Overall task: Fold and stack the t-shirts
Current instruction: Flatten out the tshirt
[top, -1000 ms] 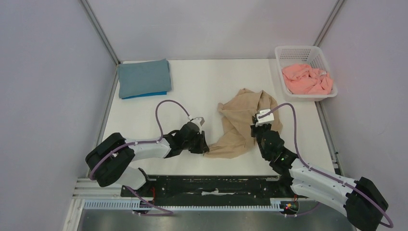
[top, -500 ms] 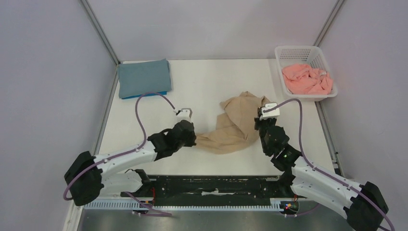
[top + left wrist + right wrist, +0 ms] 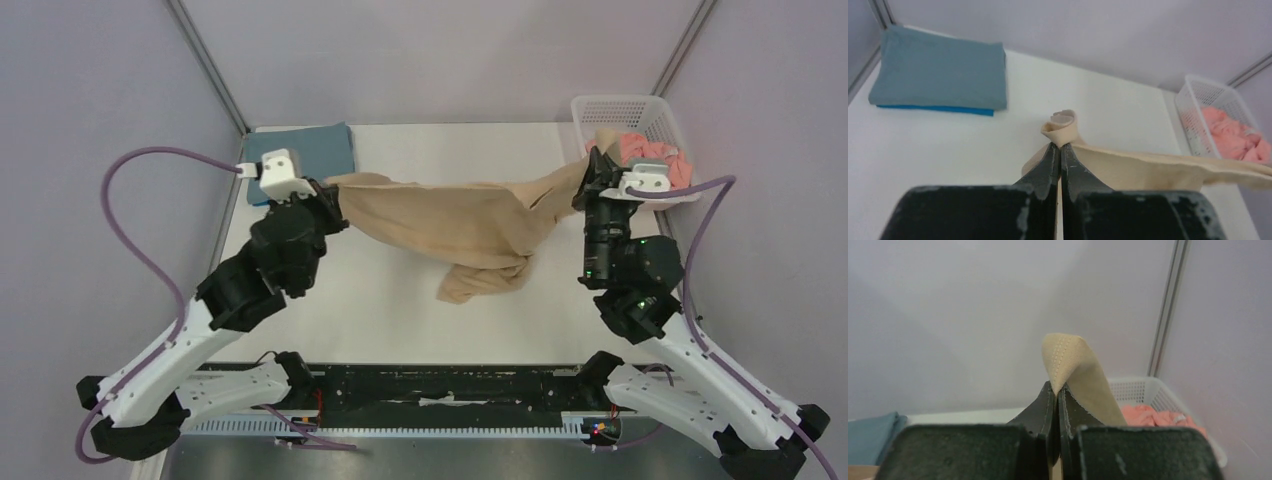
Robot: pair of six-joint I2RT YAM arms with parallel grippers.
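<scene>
The tan t-shirt (image 3: 450, 218) hangs stretched in the air between both grippers, its lower part drooping to the table (image 3: 430, 320). My left gripper (image 3: 333, 188) is shut on one end of it; the pinched fold (image 3: 1062, 127) shows in the left wrist view. My right gripper (image 3: 590, 160) is shut on the other end, a hemmed corner (image 3: 1064, 359) in the right wrist view. The slate-blue t-shirt (image 3: 312, 150) lies folded at the back left on top of the bright blue one (image 3: 933, 108). The salmon-pink t-shirt (image 3: 655, 158) lies crumpled in the basket.
The white slatted basket (image 3: 620, 108) stands at the back right corner, close behind my right gripper. Grey walls and metal posts enclose the table on three sides. The arm bases sit along the near edge.
Both grippers have risen and moved apart toward the back, lifting the tan t-shirt off the table and stretching it out between them.
</scene>
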